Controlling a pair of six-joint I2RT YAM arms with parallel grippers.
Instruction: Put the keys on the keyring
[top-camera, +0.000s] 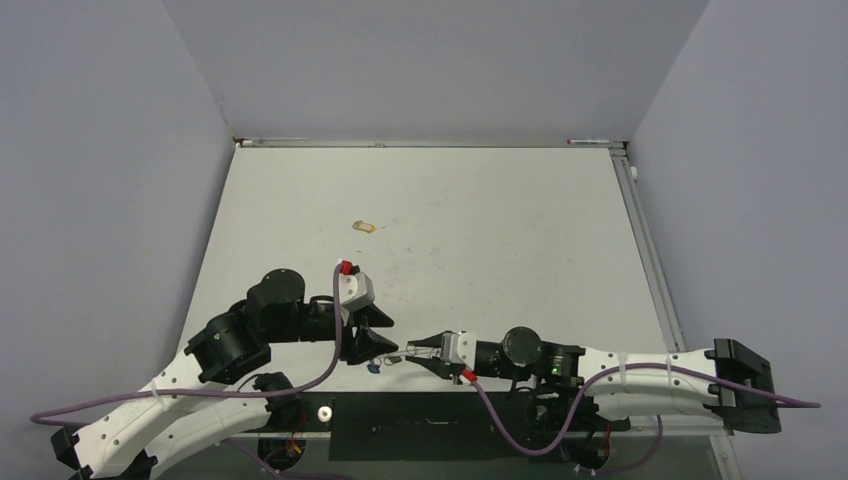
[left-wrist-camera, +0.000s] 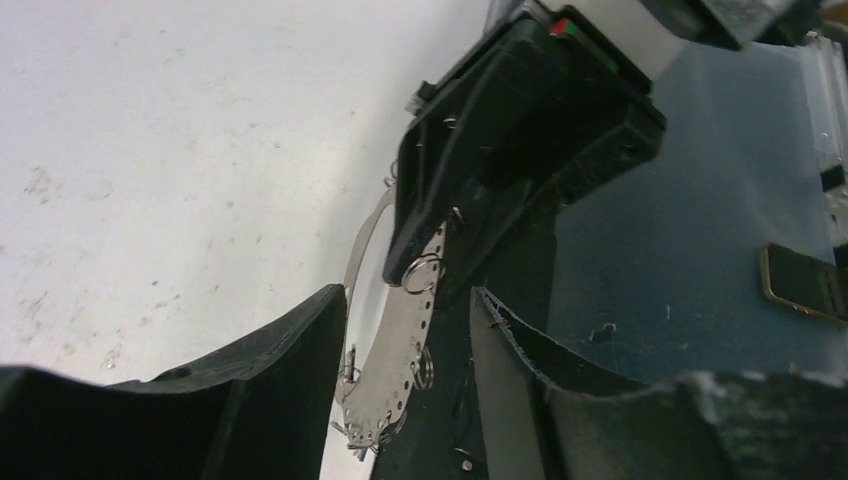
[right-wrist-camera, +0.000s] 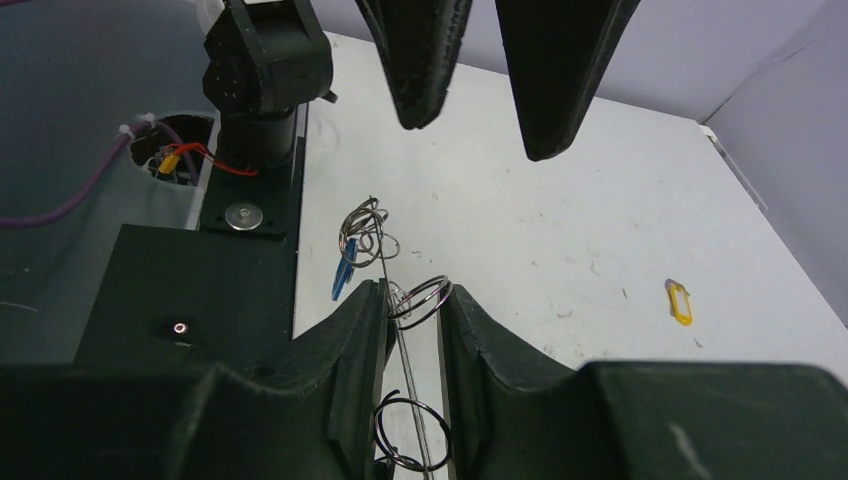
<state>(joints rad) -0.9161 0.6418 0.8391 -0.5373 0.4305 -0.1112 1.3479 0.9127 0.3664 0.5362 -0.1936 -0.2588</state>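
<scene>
The keyring (left-wrist-camera: 400, 340) is a silvery curved metal band with a row of holes and small split rings hung on it. It spans between the two grippers near the table's front edge (top-camera: 392, 355). My right gripper (right-wrist-camera: 415, 290) is shut on one end of it, with the band edge-on and a split ring between the fingers. My left gripper (left-wrist-camera: 408, 295) is open, its jaws above the band without pinching it. A blue key (right-wrist-camera: 343, 272) hangs at the band's far end (top-camera: 373, 366). A yellow key (top-camera: 365, 227) lies alone farther back on the table (right-wrist-camera: 679, 302).
The black base plate (top-camera: 420, 425) and the arm mounts with cables sit along the near edge just behind the grippers. Grey walls close in the white table (top-camera: 500, 220) on the other sides. A dark object with a gold rim (left-wrist-camera: 805, 285) lies on the dark surface below.
</scene>
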